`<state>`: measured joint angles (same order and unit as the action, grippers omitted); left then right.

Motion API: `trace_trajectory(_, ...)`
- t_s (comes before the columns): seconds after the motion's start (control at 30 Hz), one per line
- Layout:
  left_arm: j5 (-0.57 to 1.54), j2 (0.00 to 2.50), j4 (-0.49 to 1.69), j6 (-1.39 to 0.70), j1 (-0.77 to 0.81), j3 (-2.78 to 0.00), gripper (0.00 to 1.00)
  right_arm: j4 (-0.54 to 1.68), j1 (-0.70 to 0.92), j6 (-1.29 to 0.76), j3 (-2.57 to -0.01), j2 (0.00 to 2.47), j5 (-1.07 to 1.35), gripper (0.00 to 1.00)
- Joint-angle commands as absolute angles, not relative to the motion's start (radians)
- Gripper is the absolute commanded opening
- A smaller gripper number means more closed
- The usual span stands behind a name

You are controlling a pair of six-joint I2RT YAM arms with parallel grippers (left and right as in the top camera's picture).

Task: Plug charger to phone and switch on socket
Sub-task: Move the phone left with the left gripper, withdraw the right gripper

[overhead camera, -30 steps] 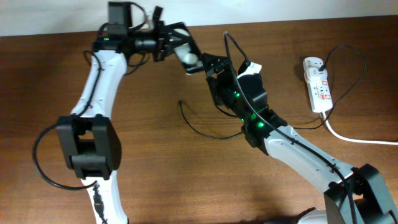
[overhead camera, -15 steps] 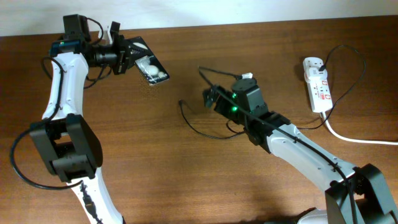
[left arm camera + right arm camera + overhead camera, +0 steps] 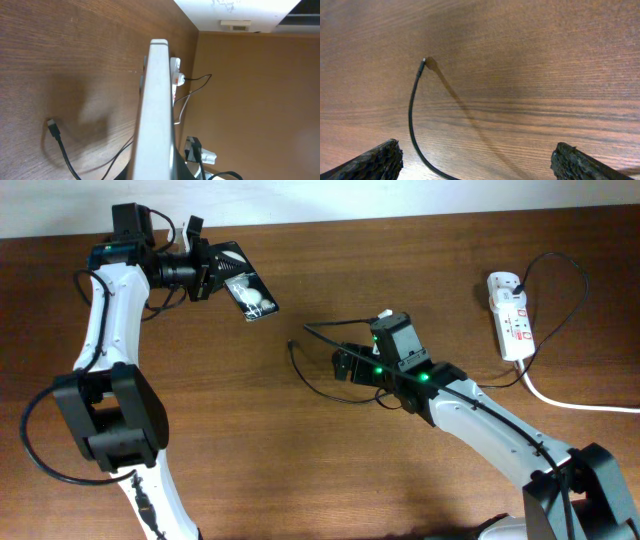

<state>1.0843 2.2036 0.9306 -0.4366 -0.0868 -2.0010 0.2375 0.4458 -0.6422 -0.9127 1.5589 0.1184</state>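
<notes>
While the left jaws clamp one end of the phone (image 3: pixel 252 296) and hold it tilted above the far left of the bench (image 3: pixel 200 420), the right jaws stand wide apart over the middle, gripping nothing. The bench is dark brown wood with a clear grain, and a pale wall (image 3: pixel 400 198) runs along its far edge. The charger (image 3: pixel 410 115) lies in a loose curve on the wood, its connector tip (image 3: pixel 290 344) free, between the phone and the right jaws and touching neither. The socket (image 3: pixel 510 316) lies at the far right, well apart from both arms, with a thick white cord (image 3: pixel 575 403) trailing off the right edge
</notes>
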Motion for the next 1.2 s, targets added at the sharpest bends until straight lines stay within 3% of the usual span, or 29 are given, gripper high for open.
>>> trace_trajectory(0.0,1.118,2.209,0.930,-0.416,-0.079,-2.014,0.00,0.244,0.443,-0.617,-0.918,1.556,0.120,0.99)
trace_trajectory(0.9,1.121,2.209,0.929,-0.416,-0.079,-2.014,0.00,0.319,0.443,-0.616,-0.918,1.556,0.123,0.99)
trace_trajectory(1.17,1.122,2.209,0.929,-0.416,-0.096,-2.014,0.00,0.326,0.443,-0.490,-0.922,1.556,0.159,0.99)
